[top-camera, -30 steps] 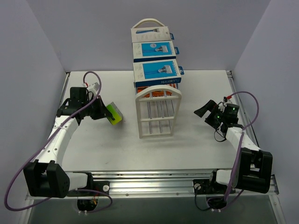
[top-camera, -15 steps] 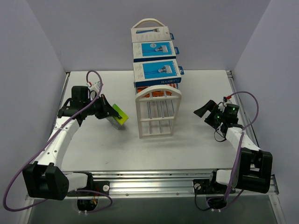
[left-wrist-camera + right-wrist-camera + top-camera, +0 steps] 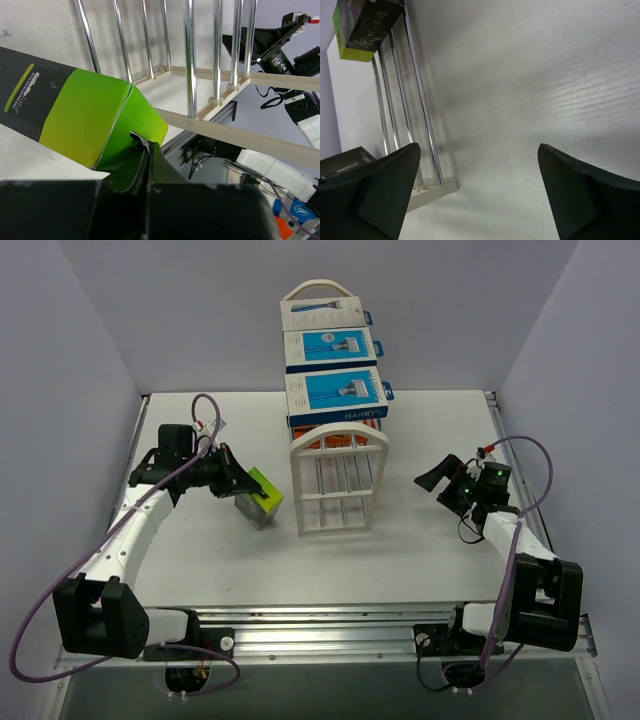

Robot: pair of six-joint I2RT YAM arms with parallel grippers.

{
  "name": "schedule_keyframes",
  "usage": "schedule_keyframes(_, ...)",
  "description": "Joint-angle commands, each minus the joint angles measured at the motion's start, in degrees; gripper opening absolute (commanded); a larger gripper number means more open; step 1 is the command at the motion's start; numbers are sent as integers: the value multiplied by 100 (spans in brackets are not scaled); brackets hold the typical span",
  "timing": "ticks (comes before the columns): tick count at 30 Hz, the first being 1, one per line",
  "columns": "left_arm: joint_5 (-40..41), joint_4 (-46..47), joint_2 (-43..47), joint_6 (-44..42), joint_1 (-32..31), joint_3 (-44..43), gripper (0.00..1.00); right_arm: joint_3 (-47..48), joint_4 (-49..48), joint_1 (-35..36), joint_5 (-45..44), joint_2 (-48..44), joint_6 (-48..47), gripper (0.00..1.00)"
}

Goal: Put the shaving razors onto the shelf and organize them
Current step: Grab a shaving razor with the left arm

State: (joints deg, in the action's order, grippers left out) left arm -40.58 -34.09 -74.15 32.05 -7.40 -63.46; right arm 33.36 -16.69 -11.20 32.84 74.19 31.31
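The left gripper (image 3: 245, 491) is pinched shut on the lime-green end of a black-and-lime razor box (image 3: 263, 496). It holds the box tilted at centre-left of the top view, just left of the shelf (image 3: 338, 502) front. Blue-and-white HARRY'S boxes (image 3: 336, 392) lie along the top of the shelf, with orange boxes (image 3: 336, 441) beneath them. The right gripper (image 3: 438, 478) stands at centre-right, well apart from the shelf. Its fingers (image 3: 375, 185) are spread wide and hold nothing above the white table (image 3: 430, 560).
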Motion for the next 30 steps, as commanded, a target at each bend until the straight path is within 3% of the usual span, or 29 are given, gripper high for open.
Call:
schedule_keyframes(1,-574,-132,-73,231,63,-412,2,30,-203,-22,126,86,-72,100)
schedule_keyframes(20,-715,-986,-583,-217,423,-536,3,-49,-247,-40,74,69,-125,100)
schedule_keyframes(30,-417,-1459,-715,-331,450,-1045,5,-85,-335,-49,135,69,-90,100)
